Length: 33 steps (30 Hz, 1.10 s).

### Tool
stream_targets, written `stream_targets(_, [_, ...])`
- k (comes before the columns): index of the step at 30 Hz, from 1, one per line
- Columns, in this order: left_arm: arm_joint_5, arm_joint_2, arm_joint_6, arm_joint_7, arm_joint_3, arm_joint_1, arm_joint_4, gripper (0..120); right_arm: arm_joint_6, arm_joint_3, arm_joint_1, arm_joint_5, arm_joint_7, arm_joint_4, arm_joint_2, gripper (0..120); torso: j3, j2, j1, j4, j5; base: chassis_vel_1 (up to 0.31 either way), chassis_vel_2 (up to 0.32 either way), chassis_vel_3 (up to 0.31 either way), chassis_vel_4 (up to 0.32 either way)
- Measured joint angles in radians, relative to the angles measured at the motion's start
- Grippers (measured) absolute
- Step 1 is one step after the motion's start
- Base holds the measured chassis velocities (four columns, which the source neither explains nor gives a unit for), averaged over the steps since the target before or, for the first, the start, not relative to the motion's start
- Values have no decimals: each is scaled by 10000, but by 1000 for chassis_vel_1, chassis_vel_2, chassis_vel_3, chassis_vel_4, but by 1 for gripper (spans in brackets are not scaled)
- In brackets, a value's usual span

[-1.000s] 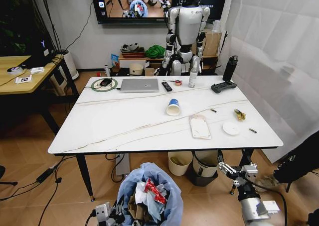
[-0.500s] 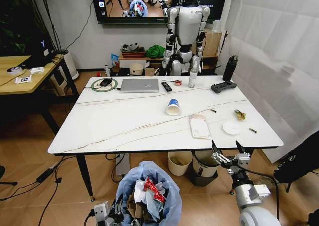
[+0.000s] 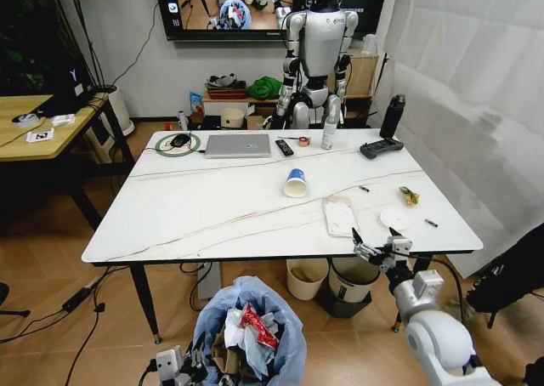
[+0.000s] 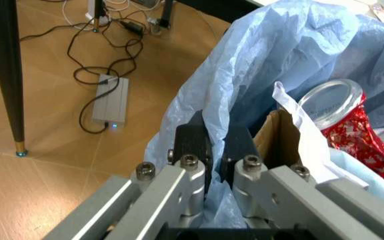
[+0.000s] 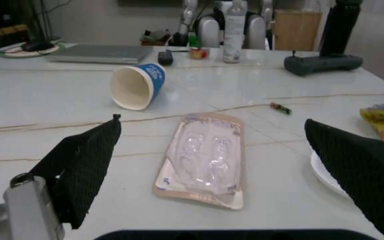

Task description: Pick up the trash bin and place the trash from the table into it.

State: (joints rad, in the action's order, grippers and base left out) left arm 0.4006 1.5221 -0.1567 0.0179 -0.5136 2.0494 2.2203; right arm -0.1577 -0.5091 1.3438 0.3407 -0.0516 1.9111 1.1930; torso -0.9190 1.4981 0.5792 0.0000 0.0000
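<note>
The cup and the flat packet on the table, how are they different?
The cup is blue and white and lies tipped on its side, its open mouth facing the right gripper; the packet is clear plastic with a tan edge and lies flat. The cup is round and hollow; the packet is thin and long. The cup lies farther from the gripper; the packet is right before its open jaws. Both rest on the table.

The left gripper (image 4: 215,150), low at the robot's left side, has its dark fingers (image 4: 193,145) pinched together on the crinkly light-blue translucent bag of the small round trash bin (image 3: 246,331). The right gripper (image 3: 375,246) is raised at the near edge of the white marble-look table (image 3: 212,207), its black fingers (image 5: 82,162) spread wide and level.
</note>
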Motion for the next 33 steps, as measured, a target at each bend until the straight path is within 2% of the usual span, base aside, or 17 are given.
stream_targets(3, [-117, 63, 6, 0, 23, 5, 10, 0, 130, 164, -471, 136, -598, -325, -250, 100, 0, 0, 0, -2, 0, 0, 0, 0, 0])
stream_targets(8, [-223, 137, 12, 0, 44, 12, 54, 0, 172, 433, -1029, 550, -701, -599, -471, 100, 0, 0, 0, 0, 2, 0, 0, 0, 0])
stream_targets(12, [-361, 212, 12, 6, 75, 10, 80, 0, -367, 743, -1585, 985, -170, -684, -662, 100, 0, 0, 0, -1, -1, 0, 0, 0, 0])
stream_targets(27, [-393, 276, -47, 33, 19, -96, 82, 0, -410, 1790, -2873, 1707, 314, -1435, -796, 100, 1, 0, 1, -1, 0, 0, 0, 0, 0])
stream_targets(30, [-414, 338, -109, 50, -26, -114, 200, 0, -583, 2651, -3726, 1847, 539, -2143, -664, 100, 1, 0, 0, 0, 1, 0, 0, 0, 0])
stream_targets(33, [-465, 385, -115, 54, -35, -101, 246, 0, -628, 2970, -4079, 1853, 573, -2556, -557, 100, 1, 0, 1, 0, -3, 0, 0, 0, 0])
